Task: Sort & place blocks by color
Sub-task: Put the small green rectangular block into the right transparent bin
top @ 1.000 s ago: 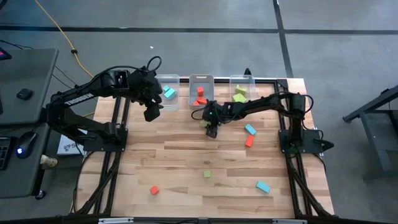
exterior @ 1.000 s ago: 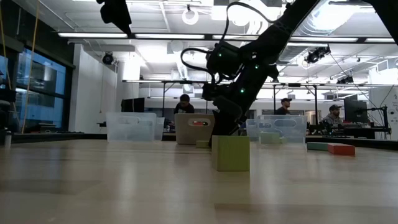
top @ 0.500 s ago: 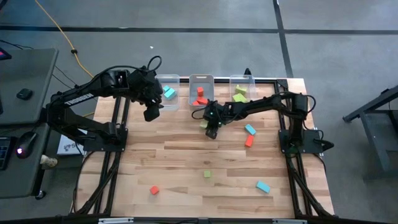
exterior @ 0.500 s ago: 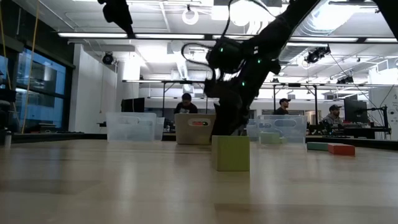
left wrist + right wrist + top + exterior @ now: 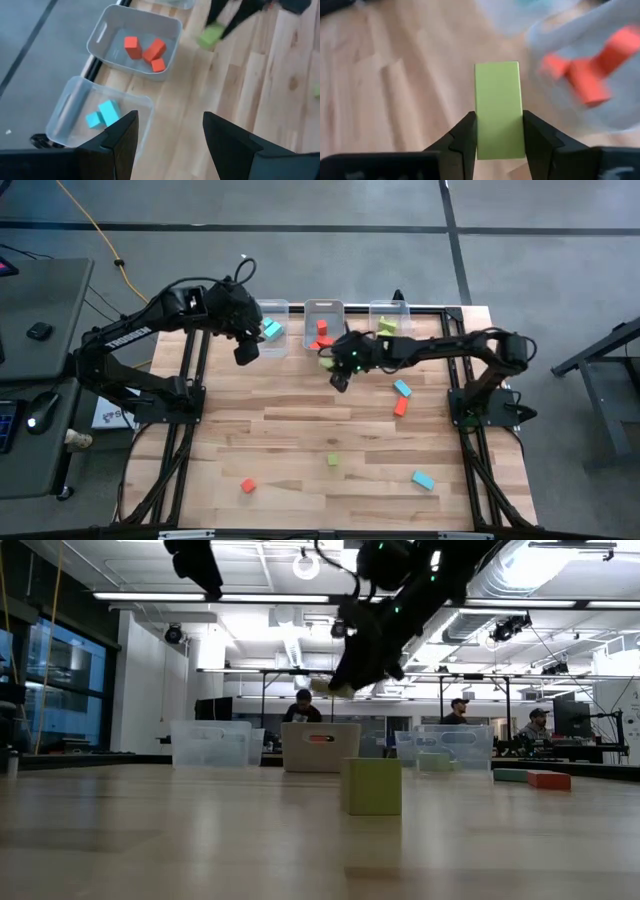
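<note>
My right gripper (image 5: 338, 377) hung above the table (image 5: 300, 430), gripping a block (image 5: 498, 110), just before the middle bin (image 5: 322, 328). Two bins (image 5: 270, 328) (image 5: 390, 320) flanked that one. My left gripper (image 5: 246, 352) hovered beside the leftmost. Loose blocks (image 5: 333, 460) lay nearer me, well apart but for a red and a blue one close together.

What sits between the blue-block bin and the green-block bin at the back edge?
The bin of red blocks sits between the blue bin and the green bin, seen in the high view.

R claw (image 5: 498, 131) raised, clamped on load; L claw (image 5: 170, 132) open, hovering.
</note>
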Robot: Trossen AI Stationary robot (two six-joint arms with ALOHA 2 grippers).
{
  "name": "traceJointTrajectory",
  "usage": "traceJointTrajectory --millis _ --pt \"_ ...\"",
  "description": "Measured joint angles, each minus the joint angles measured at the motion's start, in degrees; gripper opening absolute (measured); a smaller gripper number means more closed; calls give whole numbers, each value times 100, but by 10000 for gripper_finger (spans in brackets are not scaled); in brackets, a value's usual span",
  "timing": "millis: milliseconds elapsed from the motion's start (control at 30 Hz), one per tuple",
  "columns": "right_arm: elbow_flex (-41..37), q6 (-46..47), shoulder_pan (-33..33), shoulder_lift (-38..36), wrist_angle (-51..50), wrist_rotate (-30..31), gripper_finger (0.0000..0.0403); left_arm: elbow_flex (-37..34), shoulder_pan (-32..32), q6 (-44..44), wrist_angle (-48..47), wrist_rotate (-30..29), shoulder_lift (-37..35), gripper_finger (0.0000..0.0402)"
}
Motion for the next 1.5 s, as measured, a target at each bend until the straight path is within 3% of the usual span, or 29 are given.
traceJointTrajectory --millis 400,733,867,1133,1500 --pt "4 -520 -408 -941 -5 2514 108 0 290 498 707 0 16 200" --pt "4 -556 -1197 -1037 -384 3270 108 0 460 501 996 0 255 200" --pt "4 -399 -1612 -1037 -869 3130 108 0 519 316 996 -22 343 200" --pt "4 146 -2494 -1037 -2087 1992 108 0 670 -108 996 -162 352 200" --pt "4 291 -3354 -971 -2376 397 108 0 731 -573 996 -212 352 200"
